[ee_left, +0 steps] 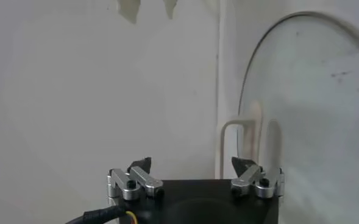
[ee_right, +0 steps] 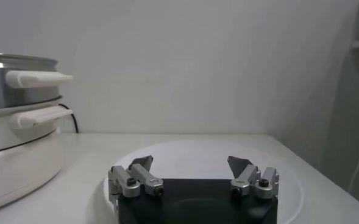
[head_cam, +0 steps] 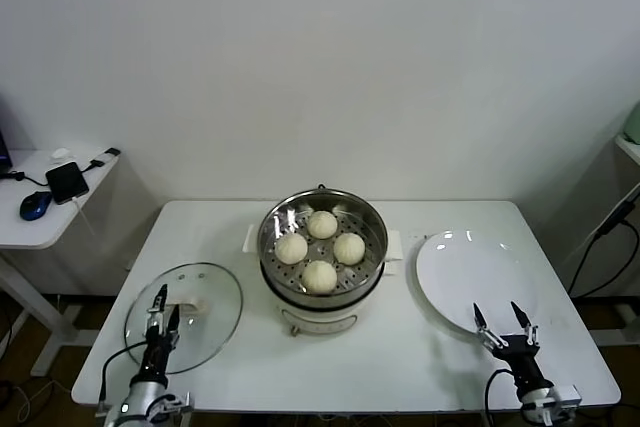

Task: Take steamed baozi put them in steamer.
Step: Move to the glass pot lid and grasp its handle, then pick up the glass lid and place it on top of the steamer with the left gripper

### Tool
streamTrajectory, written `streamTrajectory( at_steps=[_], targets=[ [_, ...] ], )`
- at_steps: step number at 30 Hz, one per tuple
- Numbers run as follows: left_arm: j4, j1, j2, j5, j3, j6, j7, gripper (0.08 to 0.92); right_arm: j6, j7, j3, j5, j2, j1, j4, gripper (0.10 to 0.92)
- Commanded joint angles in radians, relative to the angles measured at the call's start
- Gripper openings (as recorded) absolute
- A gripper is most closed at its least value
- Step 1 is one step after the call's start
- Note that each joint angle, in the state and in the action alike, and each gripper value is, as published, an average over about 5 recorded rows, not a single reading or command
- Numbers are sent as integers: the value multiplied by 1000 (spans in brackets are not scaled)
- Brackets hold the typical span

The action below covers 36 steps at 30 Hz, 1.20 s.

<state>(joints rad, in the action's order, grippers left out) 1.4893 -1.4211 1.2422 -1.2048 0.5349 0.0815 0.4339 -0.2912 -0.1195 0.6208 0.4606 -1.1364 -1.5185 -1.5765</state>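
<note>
now the right gripper point(head_cam: 503, 315) waits with fingers spread and nothing between them, at the near edge of the flat white round plate point(head_cam: 470, 272), which holds nothing. the left gripper point(head_cam: 160, 305), also spread, hangs over the round clear glass lid point(head_cam: 205, 322) lying on the white table point(head_cam: 400, 367). all four pale cream dome-shaped baozi point(head_cam: 320, 276) sit inside the shiny steel steamer basket point(head_cam: 372, 232) on its cream pot. i judge the task unfinished; the baozi are still to be moved to the plate.
</note>
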Motion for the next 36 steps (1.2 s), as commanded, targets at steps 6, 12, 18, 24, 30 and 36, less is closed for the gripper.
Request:
streamTrajectory(
  at_steps=[6,12,18,24,30,36],
  targets=[
    [-72,50,2,-4,-9,24,-1,722,3,4,-6,-12,-4,8,7,823],
    [-110,62,9,-12,-13,12,14,549,10,10,-18,-26,-8,19,4,823],
    [-118,66,22,-20,-8,2,31,375,19,14,-18,-26,-6,26,-1,823],
    [-76,51,28,-13,1,-13,32,203,35,14,-13,-21,-6,25,-7,823],
    [106,-11,-8,50,20,8,-23,132,40,13,0,-20,-7,15,-22,823],
    [348,-89,-100,161,90,78,-133,132,57,20,30,-33,-15,4,-49,823]
  ],
)
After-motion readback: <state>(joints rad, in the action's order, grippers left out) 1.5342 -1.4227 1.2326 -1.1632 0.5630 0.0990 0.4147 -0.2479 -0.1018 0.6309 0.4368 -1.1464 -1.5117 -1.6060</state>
